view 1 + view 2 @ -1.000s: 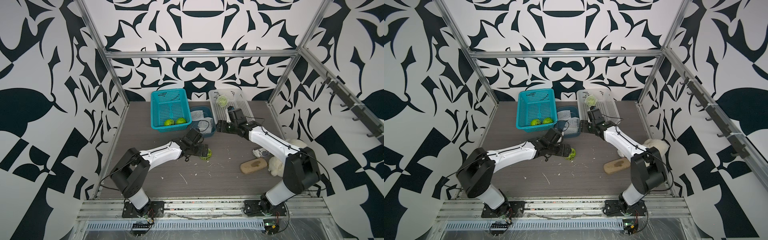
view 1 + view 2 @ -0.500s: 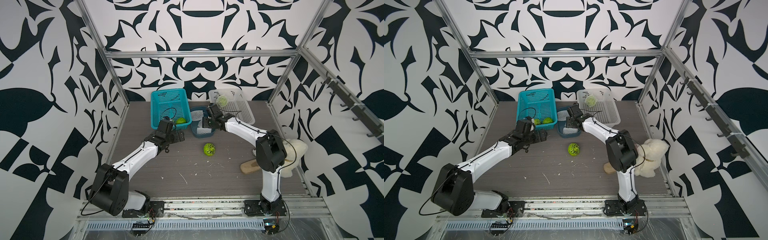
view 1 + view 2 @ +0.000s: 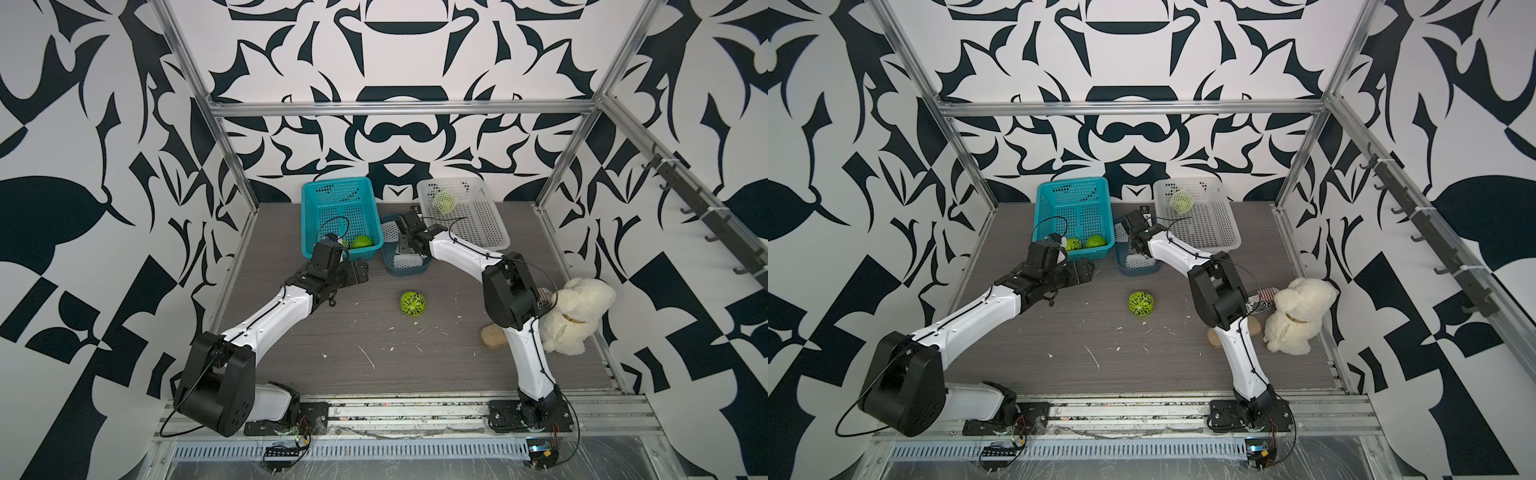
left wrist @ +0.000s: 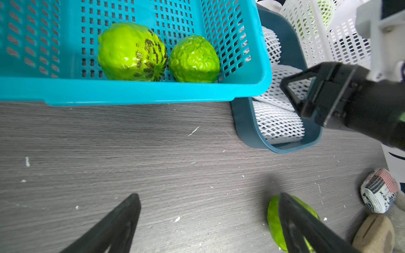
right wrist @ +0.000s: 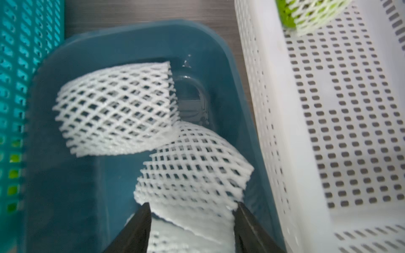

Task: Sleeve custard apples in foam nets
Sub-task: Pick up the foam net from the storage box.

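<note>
Both top views: the left gripper (image 3: 356, 272) hangs low over the table (image 3: 415, 374), just in front of the teal basket (image 3: 336, 208), with its jaws spread wide and nothing between them. Two custard apples (image 3: 1095, 241) lie bare in that basket's near corner. The bare custard apple (image 3: 412, 304) sits alone on the table, well apart from both grippers. The right gripper (image 3: 405, 249) reaches down into the dark blue tray (image 3: 409, 271), which stands between the teal basket and the white basket (image 3: 482, 224); its jaw width cannot be read from here. A netted custard apple (image 3: 444, 202) rests at the far end of the white basket. Left wrist view: the left gripper's fingers (image 4: 122, 219) stand far apart over bare table and hold nothing. One finger overlaps the bare custard apple (image 4: 272, 216) in the picture, and contact cannot be determined. Right wrist view: the right gripper (image 5: 192, 206) has its jaws at a middling width, one on each side of a foam net (image 5: 192, 173) lying in the tray. The net's edges meet both fingers (image 5: 140, 225), but whether it is pinched firm cannot be told. A second foam net (image 5: 116, 109) lies beyond it, untouched.
</note>
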You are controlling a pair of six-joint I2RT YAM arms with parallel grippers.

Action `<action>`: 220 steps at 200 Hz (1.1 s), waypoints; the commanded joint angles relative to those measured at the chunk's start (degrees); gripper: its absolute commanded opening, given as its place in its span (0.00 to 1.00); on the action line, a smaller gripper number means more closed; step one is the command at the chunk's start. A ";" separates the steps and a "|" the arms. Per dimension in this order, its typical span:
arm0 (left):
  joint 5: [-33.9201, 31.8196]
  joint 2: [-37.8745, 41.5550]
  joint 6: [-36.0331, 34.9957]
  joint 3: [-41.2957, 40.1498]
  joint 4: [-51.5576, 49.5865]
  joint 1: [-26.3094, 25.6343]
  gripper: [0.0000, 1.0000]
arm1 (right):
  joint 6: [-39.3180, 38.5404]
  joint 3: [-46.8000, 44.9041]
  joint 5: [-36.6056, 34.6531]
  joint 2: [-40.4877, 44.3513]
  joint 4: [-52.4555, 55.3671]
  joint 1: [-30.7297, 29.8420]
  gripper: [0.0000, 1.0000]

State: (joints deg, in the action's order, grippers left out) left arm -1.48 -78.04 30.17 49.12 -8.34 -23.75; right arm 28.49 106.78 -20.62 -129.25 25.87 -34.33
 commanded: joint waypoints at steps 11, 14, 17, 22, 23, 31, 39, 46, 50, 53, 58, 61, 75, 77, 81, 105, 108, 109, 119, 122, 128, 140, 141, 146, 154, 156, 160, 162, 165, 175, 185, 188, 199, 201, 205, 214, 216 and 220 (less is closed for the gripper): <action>0.42 1.79 -0.73 -0.78 0.43 -0.03 1.00 | -0.68 3.92 2.33 -0.12 -0.76 1.17 0.53; 0.41 1.76 -0.73 -0.74 0.43 -0.01 1.00 | -0.49 3.90 3.06 -0.12 -1.00 1.38 0.51; 0.33 1.78 -0.81 -0.78 0.43 -0.02 1.00 | -0.29 3.75 3.64 -0.12 -1.20 1.54 0.50; 0.29 1.75 -0.82 -0.78 0.43 -0.03 1.00 | -0.19 3.51 4.38 0.13 -1.70 1.61 0.47; 0.31 1.80 -0.82 -0.78 0.43 -0.05 1.00 | -0.19 3.47 4.54 0.13 -1.74 1.62 0.46; 0.29 1.66 -0.82 -0.78 0.43 0.02 1.00 | -0.19 2.83 5.46 0.66 -2.62 1.72 0.41; 0.48 1.49 -0.82 -0.66 0.43 -0.01 1.00 | -0.23 2.14 5.94 1.35 -3.21 1.72 0.37; 0.59 1.24 -0.74 -0.61 0.43 -0.05 1.00 | -0.23 1.46 6.51 2.19 -3.61 1.72 0.33; 0.66 1.15 -0.74 -0.52 0.43 0.01 1.00 | -0.18 1.07 6.83 2.64 -3.92 1.76 0.30; 0.75 1.07 -0.65 -0.44 0.43 0.01 1.00 | -0.22 0.78 7.03 3.01 -4.04 1.72 0.27; 0.93 0.90 -0.64 -0.34 0.43 -0.02 1.00 | -0.20 0.28 7.38 3.67 -4.19 1.74 0.25; 1.05 0.83 -0.64 -0.30 0.43 -0.06 1.00 | -0.24 0.07 7.48 4.04 -4.16 1.78 0.23; 1.45 0.50 -0.43 0.00 0.34 -0.02 1.00 | -0.45 -1.15 8.30 5.97 -4.11 1.73 0.13; 1.53 0.45 -0.39 0.00 0.34 -0.04 1.00 | -0.52 -1.32 8.51 6.25 -4.15 1.72 0.12; 1.62 0.37 -0.30 0.08 0.34 0.00 1.00 | -0.53 -1.73 8.77 6.87 -4.16 1.76 0.11; 3.72 0.06 0.39 0.54 1.22 -0.07 1.00 | -0.72 -4.17 11.19 10.76 -4.33 1.73 0.09; 4.06 0.00 0.48 0.60 1.42 -0.07 1.00 | -0.83 -4.42 11.48 11.26 -4.36 1.76 0.06; 4.13 -0.05 0.53 0.66 1.49 -0.07 1.00 | -0.82 -4.62 11.57 11.50 -4.39 1.74 0.06; 5.39 -0.46 0.68 1.04 2.20 -0.05 1.00 | -1.11 -5.68 12.36 13.49 -4.61 1.72 0.04; 5.72 -0.64 0.74 1.25 2.31 -0.07 1.00 | -1.28 -6.09 12.61 14.18 -4.79 1.79 0.02; 6.53 -1.00 0.87 1.76 2.49 -0.07 1.00 | -1.58 -6.91 12.79 15.51 -4.86 1.77 0.01; 8.12 -1.95 1.20 3.06 2.54 -0.07 1.00 | -2.56 -8.17 12.80 18.06 -4.54 1.76 0.00; 8.27 -2.03 1.20 3.16 2.54 -0.07 1.00 | -2.60 -8.26 12.84 18.24 -4.44 1.74 0.00; 8.84 -2.39 1.29 3.67 2.54 -0.07 1.00 | -3.06 -8.88 12.97 19.27 -4.26 1.74 0.00; 9.63 -2.98 1.46 4.49 2.67 -0.16 1.00 | -3.79 -9.90 13.06 21.05 -4.16 1.84 0.00; 9.78 -3.08 1.46 4.67 2.70 -0.16 1.00 | -3.97 -10.21 13.06 21.54 -4.16 1.88 0.00; 9.85 -3.29 1.47 5.02 2.83 -0.16 1.00 | -4.30 -10.97 13.02 22.46 -4.25 1.96 0.00; 9.96 -3.38 1.47 5.17 2.88 -0.20 1.00 | -4.45 -11.33 12.99 22.88 -4.36 2.04 0.00; 10.06 -3.49 1.47 5.37 2.89 -0.24 1.00 | -4.70 -12.04 12.98 23.48 -4.64 2.09 0.00; 10.11 -3.78 0.95 5.95 3.13 -0.42 1.00 | -5.49 -14.51 13.26 25.86 -6.15 2.72 0.00; 10.18 -4.04 0.68 6.23 3.63 -0.42 1.00 | -6.15 -17.05 15.93 28.15 -7.81 3.98 0.00; 10.29 -4.13 0.68 6.34 3.75 -0.42 1.00 | -6.18 -17.90 17.50 28.83 -8.31 4.57 0.00; 10.82 -4.49 0.39 6.91 4.03 -0.42 1.00 | -5.47 -21.02 24.09 31.38 -10.49 7.14 0.00; 11.00 -4.53 0.23 7.07 4.03 -0.42 1.00 | -5.29 -21.62 25.33 31.86 -10.88 7.64 0.00; 11.40 -4.78 -0.12 7.46 3.95 -0.42 1.00 | -4.85 -22.80 27.72 32.80 -11.65 8.69 0.00; 13.03 -5.39 -0.70 8.52 3.99 -0.42 0.99 | -4.13 -25.51 34.51 34.88 -13.84 11.18 0.00; 13.37 -5.55 -0.88 8.71 4.09 -0.42 0.99 | -3.96 -26.06 35.78 35.35 -14.20 11.69 0.00; 14.28 -5.86 -1.07 9.10 4.30 -0.42 0.98 | -3.52 -27.16 38.14 36.26 -15.04 12.98 0.00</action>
State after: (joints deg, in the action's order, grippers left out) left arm 8.29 -82.02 31.05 55.07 -5.58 -24.03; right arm 24.03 84.95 1.83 -98.26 17.21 -27.81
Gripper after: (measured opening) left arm 0.994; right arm 0.056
